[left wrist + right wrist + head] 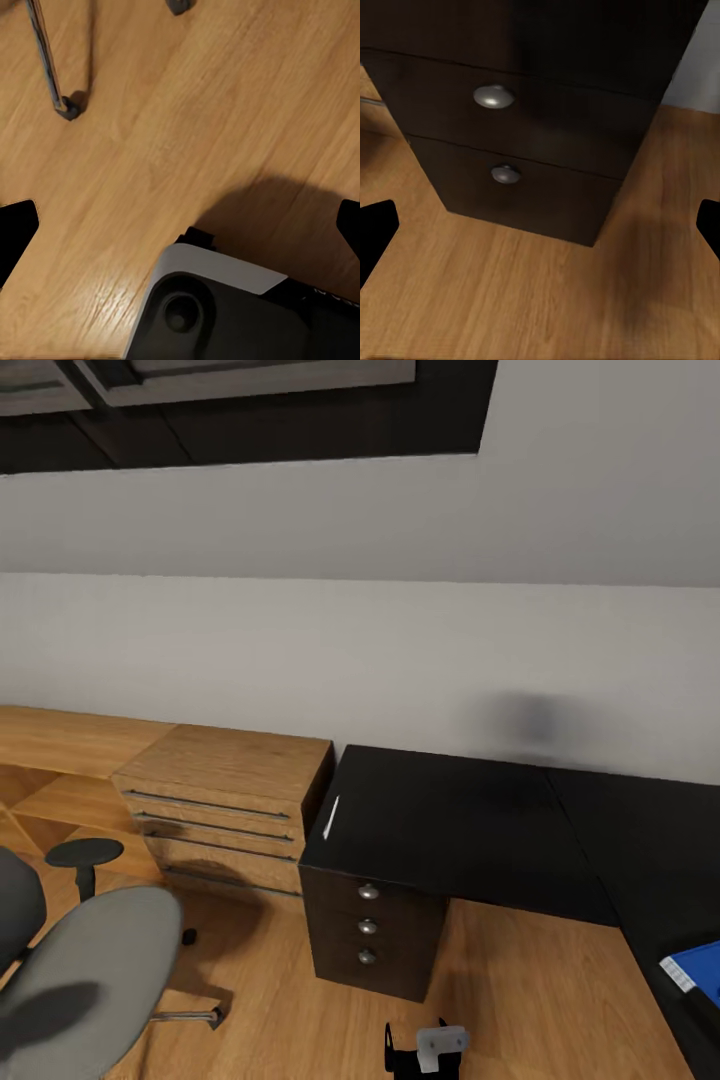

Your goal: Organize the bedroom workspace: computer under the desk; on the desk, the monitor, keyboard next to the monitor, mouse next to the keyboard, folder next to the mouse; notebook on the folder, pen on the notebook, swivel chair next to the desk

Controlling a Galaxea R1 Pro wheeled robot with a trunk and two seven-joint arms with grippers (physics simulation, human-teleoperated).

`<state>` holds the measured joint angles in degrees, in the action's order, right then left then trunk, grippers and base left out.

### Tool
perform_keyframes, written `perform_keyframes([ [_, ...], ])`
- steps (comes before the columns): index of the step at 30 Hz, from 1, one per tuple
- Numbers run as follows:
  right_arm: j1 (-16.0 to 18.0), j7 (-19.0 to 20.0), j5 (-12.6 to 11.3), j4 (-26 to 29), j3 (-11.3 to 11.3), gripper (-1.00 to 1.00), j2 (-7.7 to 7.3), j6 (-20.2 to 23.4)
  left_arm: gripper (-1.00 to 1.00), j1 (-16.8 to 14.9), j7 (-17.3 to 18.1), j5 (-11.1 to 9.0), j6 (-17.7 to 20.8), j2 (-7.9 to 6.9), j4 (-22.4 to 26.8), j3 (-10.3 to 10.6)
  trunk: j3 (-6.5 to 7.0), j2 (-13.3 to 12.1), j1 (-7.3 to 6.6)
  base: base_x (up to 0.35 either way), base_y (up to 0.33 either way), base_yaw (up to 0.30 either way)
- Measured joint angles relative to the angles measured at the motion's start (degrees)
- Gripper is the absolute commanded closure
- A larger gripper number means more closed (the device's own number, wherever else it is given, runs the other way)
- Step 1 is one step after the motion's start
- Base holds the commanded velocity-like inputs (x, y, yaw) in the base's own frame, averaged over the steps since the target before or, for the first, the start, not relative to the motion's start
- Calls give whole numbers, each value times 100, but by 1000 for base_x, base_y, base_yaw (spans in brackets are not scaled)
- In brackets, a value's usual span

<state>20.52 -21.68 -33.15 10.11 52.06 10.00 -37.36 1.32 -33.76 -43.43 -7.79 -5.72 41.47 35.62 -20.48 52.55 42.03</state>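
Folder [700, 968], bright blue, lies flat on the black counter [450, 825] at the far right edge of our head view, cut off by the frame, with a pale label strip along its near corner. We see the counter running from that wing back along the white wall [400, 650] in an L shape. A slim pale pen [333, 815] rests on the counter's left end, close to the edge. Below that end stands the black drawer unit [370, 940] with three round metal knobs in a column; our right wrist view looks at the same unit [532, 142] from low down, two knobs showing, above the wooden floor [510, 300].

Just left of the counter sits a light wooden cabinet [225, 805] with long bar handles. The swivel chair [85, 970] stands on the floor at lower left, apart from the counter, its grey seat and a black armrest in view.

Our left wrist view looks down on the floor [187, 112], a chrome chair leg with its castor [69, 109] and part of our own base [217, 307].

Both end effectors are spread wide and hold nothing: the left fingertips [15, 232] and the right fingertips [375, 229] sit at opposite borders of their views.
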Motion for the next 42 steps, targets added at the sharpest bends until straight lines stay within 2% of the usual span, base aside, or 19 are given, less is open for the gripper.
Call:
perform_keyframes([
  [10, 0, 0, 0, 0, 2, -100, 0, 0, -100, -2, -2, 12, -3, 0, 4, -2, -40, 0, 0, 0, 0, 257],
  [14, 0, 0, 14, 21, 11, -100, 0, -2, -100, 1, -2, 154, -11, 18, 13, 5, -47, 0, 0, 0, 0, 79],
  [18, -1, 6, 69, 88, 22, -100, 0, -4, -100, 0, 0, 379, -221, 114, 130, 14, -48, 0, 0, 0, 0, 23],
  [20, 2, 3, 91, 360, 12, -100, 0, 21, -100, 0, -11, 506, -324, 140, 541, 22, -49, 0, 0, 0, 0, 7],
  [22, 8, -20, 105, 736, 0, -100, -7, 67, -100, 1, -25, 642, -248, 144, 966, 27, -48, 0, 0, 0, 0, 3],
  [23, 43, -47, 113, 1056, -17, -100, -20, 184, -100, -1, -40, 784, 135, 142, 1433, 18, -48, 0, 0, 0, 0, 2],
  [25, 125, -90, 108, 1373, -39, -100, -35, 394, -100, 0, -59, 884, 653, 140, 2012, -2, -48, 0, 0, 0, 0, 1],
  [26, 255, -140, 124, 1627, -46, -100, -48, 651, -100, -3, -75, 934, 1095, 142, 2498, -43, -47, 0, 0, 0, 0, 0],
  [27, 577, -238, 131, 1984, -83, -100, -80, 1291, -100, -1, -93, 1010, 1794, 238, 3286, -259, -47, -1, 0, 0, 0, 0],
  [28, 817, -270, 138, 2085, -105, -100, -97, 1533, -100, -2, -105, 1033, 2015, 299, 3615, -357, -47, 0, 0, 0, 0, 0],
  [29, 1041, -308, 139, 2213, -168, -100, -123, 1940, -100, -18, -145, 1061, 2386, 438, 3926, -564, -47, 0, 0, 0, 0, 0],
  [31, 1299, -335, 132, 2301, -257, -100, -140, 2328, -100, -98, -212, 1077, 2760, 600, 4149, -802, -48, 0, 0, 0, 0, 0],
  [32, 1514, -343, 134, 2366, -375, -100, -153, 2684, -100, -234, -268, 1092, 3122, 758, 4276, -1046, -45, -1, 0, 0, 0, 0],
  [34, 1753, -333, 122, 2409, -542, -100, -166, 3034, -100, -411, -320, 1097, 3465, 882, 4352, -1277, -47, -1, 0, 0, 0, 0],
  [35, 1959, -319, 120, 2431, -742, -100, -173, 3359, -100, -561, -352, 1108, 3737, 959, 4383, -1477, -46, -1, 0, 0, 0, 0],
  [39, 2370, -206, 72, 2441, -1360, -100, -184, 4002, -100, -818, -361, 1126, 4139, 1052, 4420, -2030, -47, -1, 0, 0, 0, 0],
  [42, 2444, -112, 63, 2435, -1520, -100, -189, 4150, -100, -863, -344, 1132, 4199, 1064, 4426, -2241, -47, -1, 0, 0, 0, 0],
])
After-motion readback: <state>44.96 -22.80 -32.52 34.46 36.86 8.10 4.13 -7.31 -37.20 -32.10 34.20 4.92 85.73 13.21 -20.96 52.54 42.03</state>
